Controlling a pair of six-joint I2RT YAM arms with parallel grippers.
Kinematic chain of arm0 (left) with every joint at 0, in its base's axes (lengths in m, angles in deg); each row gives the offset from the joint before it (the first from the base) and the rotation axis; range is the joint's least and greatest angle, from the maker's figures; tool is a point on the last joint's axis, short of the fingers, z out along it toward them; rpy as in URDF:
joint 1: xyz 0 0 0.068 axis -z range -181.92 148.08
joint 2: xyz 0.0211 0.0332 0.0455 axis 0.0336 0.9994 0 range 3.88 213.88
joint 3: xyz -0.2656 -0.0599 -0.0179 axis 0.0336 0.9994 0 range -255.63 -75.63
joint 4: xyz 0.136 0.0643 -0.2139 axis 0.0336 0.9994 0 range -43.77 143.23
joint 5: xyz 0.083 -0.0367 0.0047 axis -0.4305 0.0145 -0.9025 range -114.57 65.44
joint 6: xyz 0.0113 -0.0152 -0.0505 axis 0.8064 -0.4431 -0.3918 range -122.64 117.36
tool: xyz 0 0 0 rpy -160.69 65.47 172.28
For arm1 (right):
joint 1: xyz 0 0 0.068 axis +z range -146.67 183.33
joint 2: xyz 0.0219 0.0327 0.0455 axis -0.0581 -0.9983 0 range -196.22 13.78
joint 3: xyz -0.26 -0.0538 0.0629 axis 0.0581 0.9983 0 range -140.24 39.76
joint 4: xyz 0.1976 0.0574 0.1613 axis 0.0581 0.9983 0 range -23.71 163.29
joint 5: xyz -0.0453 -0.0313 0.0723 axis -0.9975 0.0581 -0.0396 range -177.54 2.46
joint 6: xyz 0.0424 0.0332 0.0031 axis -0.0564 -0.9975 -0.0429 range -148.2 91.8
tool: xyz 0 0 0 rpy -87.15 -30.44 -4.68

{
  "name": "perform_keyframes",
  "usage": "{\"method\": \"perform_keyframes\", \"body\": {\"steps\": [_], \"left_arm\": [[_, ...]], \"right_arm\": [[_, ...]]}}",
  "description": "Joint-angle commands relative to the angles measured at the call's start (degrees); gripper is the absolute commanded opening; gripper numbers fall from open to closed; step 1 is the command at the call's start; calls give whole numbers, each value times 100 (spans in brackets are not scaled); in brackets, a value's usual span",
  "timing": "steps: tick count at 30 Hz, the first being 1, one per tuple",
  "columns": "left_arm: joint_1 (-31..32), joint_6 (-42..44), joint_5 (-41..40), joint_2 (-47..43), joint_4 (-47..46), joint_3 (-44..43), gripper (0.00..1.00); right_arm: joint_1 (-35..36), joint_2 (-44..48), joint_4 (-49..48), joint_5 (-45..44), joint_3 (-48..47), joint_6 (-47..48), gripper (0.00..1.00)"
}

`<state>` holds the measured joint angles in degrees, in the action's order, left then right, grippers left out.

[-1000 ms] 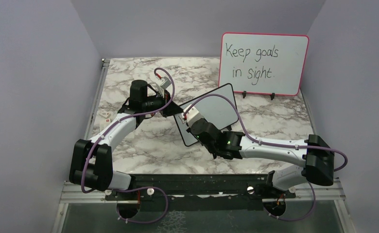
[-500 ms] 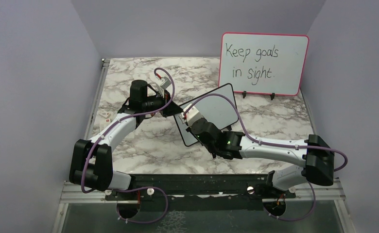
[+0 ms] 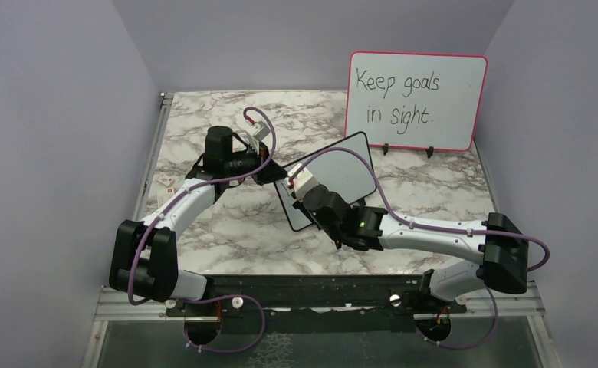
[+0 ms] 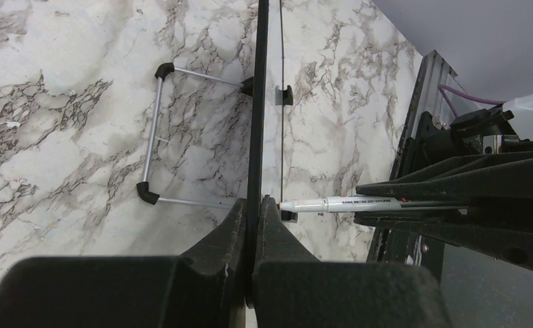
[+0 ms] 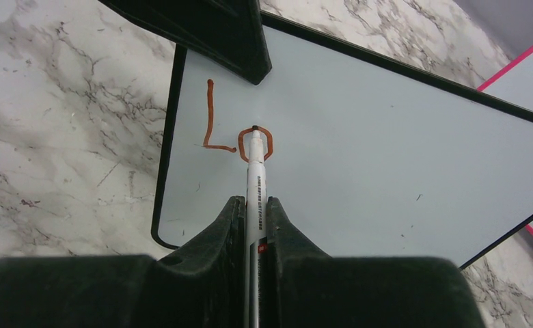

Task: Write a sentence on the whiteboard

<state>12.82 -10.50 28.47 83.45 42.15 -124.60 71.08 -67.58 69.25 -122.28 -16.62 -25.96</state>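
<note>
Right wrist view, right claw point(image 5: 253, 202) clamped on marker point(image 5: 254, 160), tip touching whiteboard point(image 5: 387, 157), left claw point(image 4: 253, 203) pinching its edge.

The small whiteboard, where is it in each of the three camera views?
Top view: the whiteboard stands tilted at centre.
Left wrist: whiteboard edge-on, a thin black line up the middle.
Right wrist: its face fills the middle and right.
Shared landmark: the left gripper clamped on its edge.
</note>
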Motion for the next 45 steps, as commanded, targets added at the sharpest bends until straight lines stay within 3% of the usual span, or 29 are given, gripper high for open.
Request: {"method": "perform_keyframes", "body": {"steps": [1,15,45], "left_arm": [[55,479,-619,172,544,81,0],[55,531,-680,157,617,63,0],[55,557,-680,199,636,54,0]], "right_arm": [[-55,58,-135,271,-54,43,0],[-91,523,-100,-72,187,179,0],[-262,170,-40,177,142,114,1]]}}
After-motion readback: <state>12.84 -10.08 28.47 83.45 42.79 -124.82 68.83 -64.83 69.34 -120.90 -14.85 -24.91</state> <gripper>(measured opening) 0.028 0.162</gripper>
